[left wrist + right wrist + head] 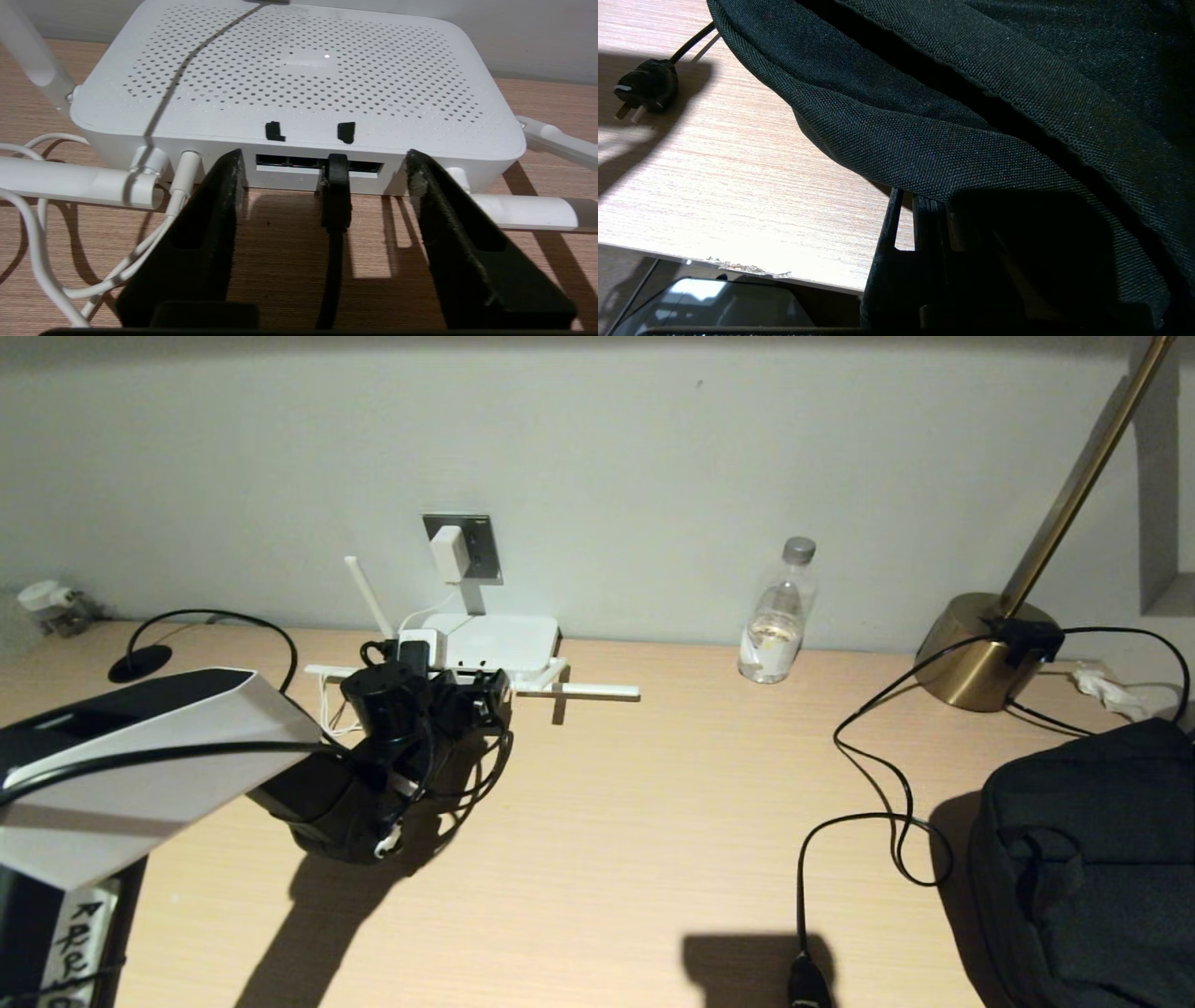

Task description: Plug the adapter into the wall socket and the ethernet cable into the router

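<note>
The white adapter sits plugged into the grey wall socket, and its thin white cord runs down to the router. The flat white router lies against the wall with its antennas folded out. The black ethernet cable has its plug seated in a dark port on the router's front edge. My left gripper stands open just before that edge, one finger on each side of the cable, touching nothing. My right gripper is shut and tucked under the black bag, out of the head view.
A water bottle stands by the wall. At the right are a brass lamp base and a black bag. The lamp's thin black cord ends in a loose plug near the table's front edge.
</note>
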Robot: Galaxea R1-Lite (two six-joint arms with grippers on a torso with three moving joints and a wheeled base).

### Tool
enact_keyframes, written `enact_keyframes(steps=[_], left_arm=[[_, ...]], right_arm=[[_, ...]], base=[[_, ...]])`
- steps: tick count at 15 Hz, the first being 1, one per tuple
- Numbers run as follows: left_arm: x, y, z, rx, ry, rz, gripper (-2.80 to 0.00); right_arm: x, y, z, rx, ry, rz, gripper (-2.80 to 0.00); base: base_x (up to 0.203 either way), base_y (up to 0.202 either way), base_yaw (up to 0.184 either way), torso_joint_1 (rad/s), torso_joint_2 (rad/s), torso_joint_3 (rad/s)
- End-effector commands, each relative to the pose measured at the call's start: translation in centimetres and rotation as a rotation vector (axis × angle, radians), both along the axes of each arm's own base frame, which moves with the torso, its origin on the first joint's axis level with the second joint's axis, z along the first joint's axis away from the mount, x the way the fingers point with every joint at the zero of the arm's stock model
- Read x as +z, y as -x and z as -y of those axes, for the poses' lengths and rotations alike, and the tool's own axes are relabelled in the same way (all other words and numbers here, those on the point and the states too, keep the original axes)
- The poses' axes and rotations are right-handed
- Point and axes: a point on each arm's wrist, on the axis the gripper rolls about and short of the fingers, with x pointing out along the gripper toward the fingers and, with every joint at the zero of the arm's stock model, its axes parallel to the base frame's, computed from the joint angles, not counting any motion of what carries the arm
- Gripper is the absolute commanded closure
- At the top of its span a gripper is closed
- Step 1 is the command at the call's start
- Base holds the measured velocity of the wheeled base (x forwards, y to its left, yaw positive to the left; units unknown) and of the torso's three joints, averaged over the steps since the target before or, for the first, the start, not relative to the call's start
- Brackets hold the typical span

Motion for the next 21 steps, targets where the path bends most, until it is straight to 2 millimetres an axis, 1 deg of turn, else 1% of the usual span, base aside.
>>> enact_keyframes(steps=[1, 6, 9, 11, 13, 15, 18, 19, 21], left_arm=[[0.2, 0.0, 0.0, 0.002, 0.003, 0.008, -2.80], [0.6, 0.5, 0.2, -0.007, 0.004, 0.012, -2.80], [1.2, 1.9, 0.8, -0.029, -0.005, 0.002, -2.80], [2.3, 3.5, 1.3, -0.051, -0.020, 0.010, -2.80], [4.2, 5.2, 2.0, -0.078, -0.013, 0.047, -2.80], [6.9, 6.8, 2.5, -0.092, 0.010, 0.111, -2.80], [10.4, 9.3, 2.4, -0.058, 0.060, 0.188, -2.80], [11.3, 9.9, 2.1, -0.047, 0.074, 0.211, 0.00], [12.9, 11.4, 1.2, -0.038, 0.092, 0.246, 0.00]], right_arm=[[0.0, 0.0, 0.0, 0.001, 0.000, -0.004, 0.00], [0.0, 0.0, 0.0, 0.001, 0.000, -0.003, 0.00], [0.0, 0.0, 0.0, 0.001, 0.000, -0.003, 0.00], [0.0, 0.0, 0.0, 0.001, 0.000, -0.003, 0.00], [0.0, 0.0, 0.0, 0.001, 0.000, -0.002, 0.00], [0.0, 0.0, 0.0, 0.001, 0.000, -0.004, 0.00], [0.0, 0.0, 0.0, 0.001, 0.000, -0.004, 0.00], [0.0, 0.0, 0.0, 0.001, 0.000, -0.003, 0.00], [0.0, 0.0, 0.0, 0.001, 0.000, -0.003, 0.00]], base=[[0.000, 0.000, 0.000, 0.000, 0.00, 0.000], [0.000, 0.000, 0.000, 0.000, 0.00, 0.000], [0.000, 0.000, 0.000, 0.000, 0.00, 0.000], [0.000, 0.000, 0.000, 0.000, 0.00, 0.000], [0.000, 0.000, 0.000, 0.000, 0.00, 0.000], [0.000, 0.000, 0.000, 0.000, 0.00, 0.000], [0.000, 0.000, 0.000, 0.000, 0.00, 0.000], [0.000, 0.000, 0.000, 0.000, 0.00, 0.000], [0.000, 0.000, 0.000, 0.000, 0.00, 0.000]])
